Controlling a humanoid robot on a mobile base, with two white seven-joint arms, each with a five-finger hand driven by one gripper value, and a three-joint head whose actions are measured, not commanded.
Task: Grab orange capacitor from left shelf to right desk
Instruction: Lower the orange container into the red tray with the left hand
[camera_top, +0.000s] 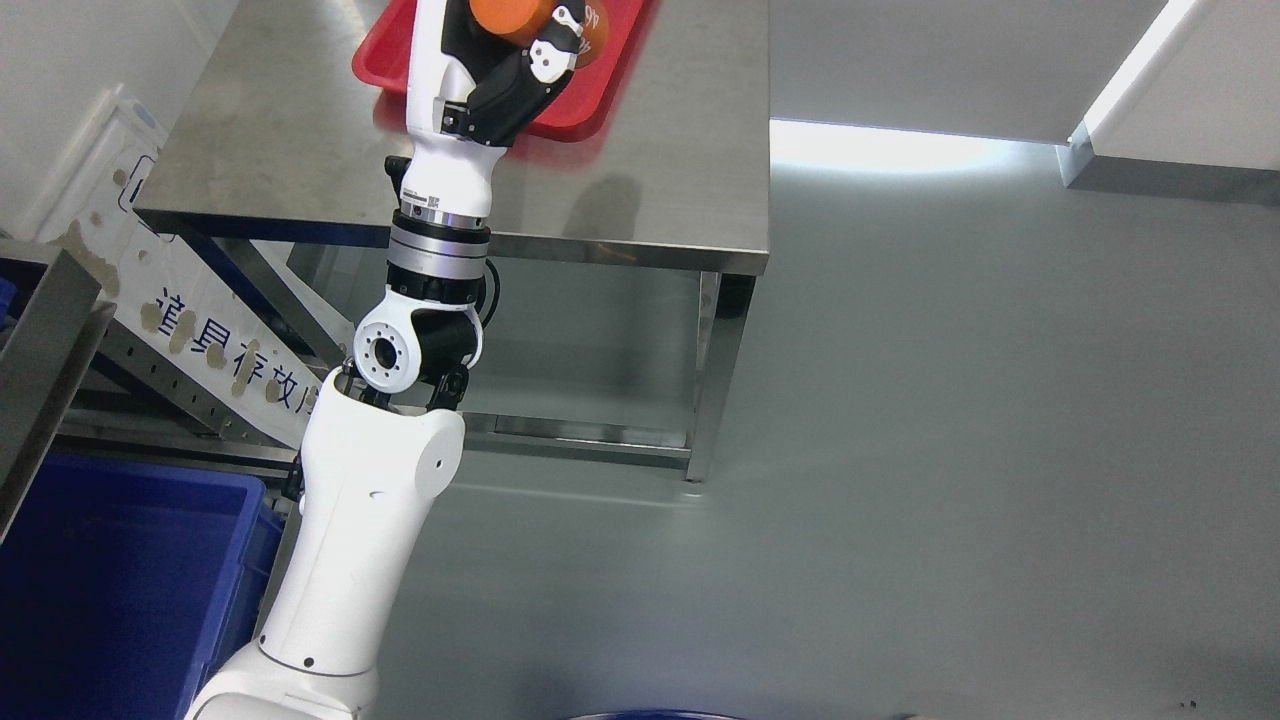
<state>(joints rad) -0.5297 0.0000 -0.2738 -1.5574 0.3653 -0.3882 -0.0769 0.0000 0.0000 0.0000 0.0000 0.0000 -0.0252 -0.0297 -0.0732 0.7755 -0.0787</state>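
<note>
My left arm rises from the lower left up to the steel desk at the top of the head view. Its hand is shut on the orange capacitor, a round orange cylinder cut off by the top edge. The hand and capacitor hover over a red tray that lies on the desk. White and black fingers wrap the capacitor's side. The right arm does not show.
A blue bin sits at the lower left under a grey shelf edge. A white sign with lettering leans behind the desk's legs. Grey floor spreads to the right; a white wall base stands at top right.
</note>
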